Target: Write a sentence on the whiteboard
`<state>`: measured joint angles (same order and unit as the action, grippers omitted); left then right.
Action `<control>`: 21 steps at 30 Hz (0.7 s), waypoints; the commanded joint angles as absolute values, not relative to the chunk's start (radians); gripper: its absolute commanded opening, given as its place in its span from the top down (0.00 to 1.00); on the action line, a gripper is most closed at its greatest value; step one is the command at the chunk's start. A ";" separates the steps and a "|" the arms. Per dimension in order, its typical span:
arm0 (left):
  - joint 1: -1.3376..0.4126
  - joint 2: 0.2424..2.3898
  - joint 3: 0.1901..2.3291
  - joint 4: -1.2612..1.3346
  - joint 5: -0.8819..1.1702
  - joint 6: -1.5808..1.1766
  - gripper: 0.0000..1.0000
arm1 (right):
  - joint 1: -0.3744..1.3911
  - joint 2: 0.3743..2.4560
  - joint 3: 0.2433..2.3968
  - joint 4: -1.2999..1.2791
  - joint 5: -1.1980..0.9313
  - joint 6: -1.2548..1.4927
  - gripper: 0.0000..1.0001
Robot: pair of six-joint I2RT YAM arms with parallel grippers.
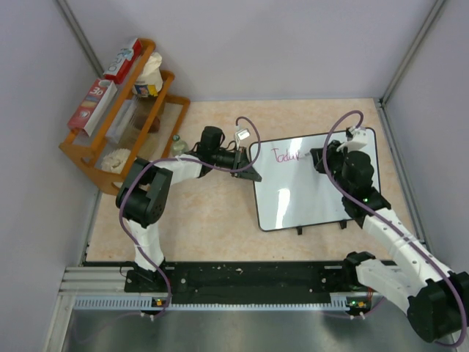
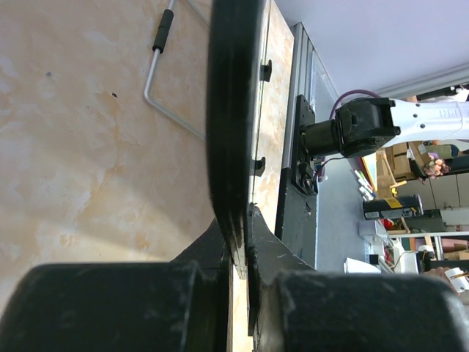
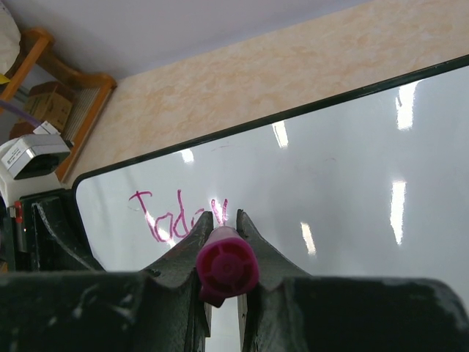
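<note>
The whiteboard (image 1: 315,192) stands propped up at a slant on the table, glossy white with a thin black frame. My left gripper (image 1: 251,173) is shut on its left edge; in the left wrist view that black edge (image 2: 233,110) runs edge-on into the gripper (image 2: 245,238). The sentence (image 1: 287,155) stands as pink cursive "Today" near the top left of the board. My right gripper (image 1: 325,158) hovers in front of the board's upper middle, shut on a pink marker (image 3: 227,265). The marker points at the board (image 3: 337,169) just right of the sentence (image 3: 170,216); its tip sticks out from the fingers of this gripper (image 3: 223,220).
A wooden shelf (image 1: 124,117) with boxes and jars stands at the back left, a small bottle (image 1: 176,143) beside it. Grey walls close in the table on three sides. A bent metal wire with a black sleeve (image 2: 160,51) is the stand behind the board.
</note>
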<state>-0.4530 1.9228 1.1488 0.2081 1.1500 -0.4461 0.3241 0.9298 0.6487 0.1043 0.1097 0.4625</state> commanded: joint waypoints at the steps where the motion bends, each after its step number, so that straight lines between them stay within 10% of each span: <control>1: -0.477 1.931 1.120 0.179 1.150 -0.376 1.00 | 0.316 0.907 0.623 0.066 0.097 0.437 1.00; 21: -0.477 1.931 1.117 0.176 1.155 -0.371 1.00 | 0.316 0.871 0.583 0.064 -0.024 0.462 1.00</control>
<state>-0.4530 1.9228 1.1481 0.2085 1.1496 -0.4461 0.3241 0.8814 0.5945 0.0807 0.0147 0.4644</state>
